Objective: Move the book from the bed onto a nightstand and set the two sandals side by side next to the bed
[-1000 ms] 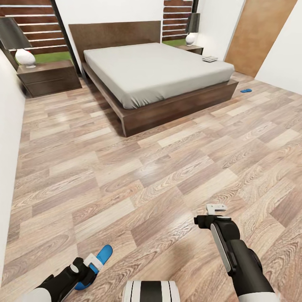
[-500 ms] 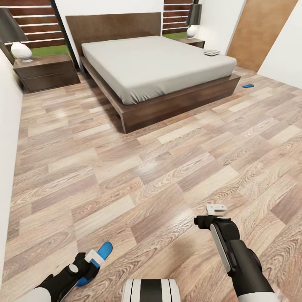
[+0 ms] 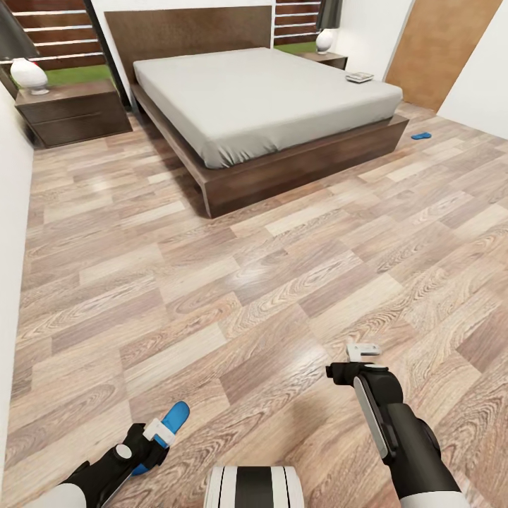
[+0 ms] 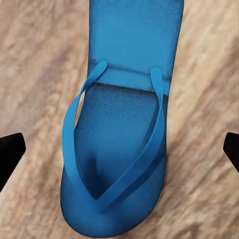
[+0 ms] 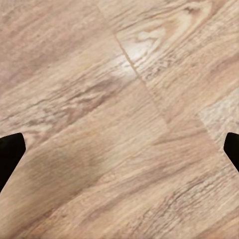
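Facing the bed (image 3: 268, 106) across the wood floor (image 3: 233, 282). Lying on the bed's far corner: the book (image 3: 359, 77). Resting on the floor beyond the bed's foot: one sandal (image 3: 422, 135). Open over the other sandal (image 4: 122, 124) well short of the bed: left hand (image 3: 154, 439). Hovering wide open: right hand (image 3: 364, 351).

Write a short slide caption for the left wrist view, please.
Blue sandal seen straps-up between the left claw's dark fingertips, above the wood-plank floor.
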Robot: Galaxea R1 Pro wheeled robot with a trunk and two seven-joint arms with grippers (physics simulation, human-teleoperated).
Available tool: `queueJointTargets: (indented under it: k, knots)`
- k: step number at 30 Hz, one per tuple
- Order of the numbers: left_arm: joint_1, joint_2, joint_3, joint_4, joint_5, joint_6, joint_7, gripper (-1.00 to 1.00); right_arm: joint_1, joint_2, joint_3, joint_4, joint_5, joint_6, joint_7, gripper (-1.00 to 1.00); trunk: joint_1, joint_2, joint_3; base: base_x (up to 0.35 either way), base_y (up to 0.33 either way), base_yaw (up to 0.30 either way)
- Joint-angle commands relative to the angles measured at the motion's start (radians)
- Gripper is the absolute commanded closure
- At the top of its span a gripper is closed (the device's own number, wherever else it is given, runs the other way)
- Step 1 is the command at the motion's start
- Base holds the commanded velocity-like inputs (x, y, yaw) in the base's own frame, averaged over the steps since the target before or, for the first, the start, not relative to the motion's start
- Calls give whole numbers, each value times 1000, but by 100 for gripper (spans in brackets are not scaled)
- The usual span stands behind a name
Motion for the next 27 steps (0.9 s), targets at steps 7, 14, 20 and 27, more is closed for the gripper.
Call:
queueJointTargets:
  k: [7, 14, 20, 27]
  knots:
    - [0, 2, 2, -2, -10, -8, -4, -100, 0, 0, 1, -1, 1, 5, -4, -100, 3, -2, -24, 0, 0, 0]
    - [-1, 10, 2, -19, -9, -33, -4, -100, 0, 0, 2, 4, 1, 3, -2, -100, 3, -2, -24, 0, 0, 0]
    - [-2, 28, 4, -71, -8, -26, -14, -100, 0, 0, 2, 6, 1, 3, -2, -100, 3, -2, -24, 0, 0, 0]
    - [-5, 36, 13, -88, -7, -7, -19, -100, 0, 0, 1, 7, 1, 3, -1, -100, 3, -2, -24, 0, 0, 0]
